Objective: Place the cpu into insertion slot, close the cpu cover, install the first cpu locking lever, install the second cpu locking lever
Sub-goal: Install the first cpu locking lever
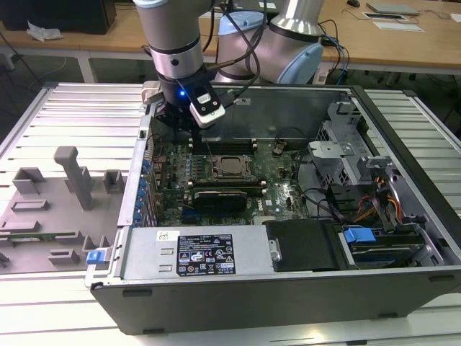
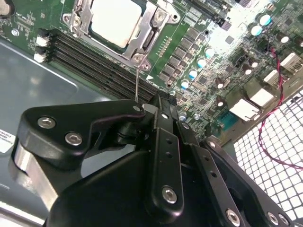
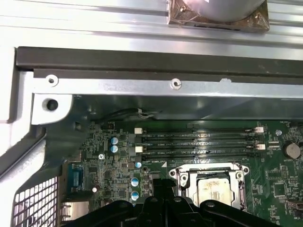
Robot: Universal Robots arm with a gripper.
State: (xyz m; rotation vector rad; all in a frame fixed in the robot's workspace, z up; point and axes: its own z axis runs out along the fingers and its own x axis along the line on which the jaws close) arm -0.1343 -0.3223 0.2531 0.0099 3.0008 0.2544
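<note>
The computer case [image 1: 403,137] lies open on the table [image 1: 79,108], the motherboard [image 1: 284,184] flat inside it. The cpu [image 1: 232,166] sits in the insertion slot [image 1: 219,168] near the board's middle, the cpu cover [image 2: 144,33] down around it. Memory slots [image 3: 199,144] run just beside the slot. The tool [image 2: 144,109] hangs over the board, toward the exterior view's left of the slot

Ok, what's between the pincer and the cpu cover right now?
In the second wrist view, the long black memory slots run between the pincer and the cpu cover, with a thin metal rod crossing them.
</note>
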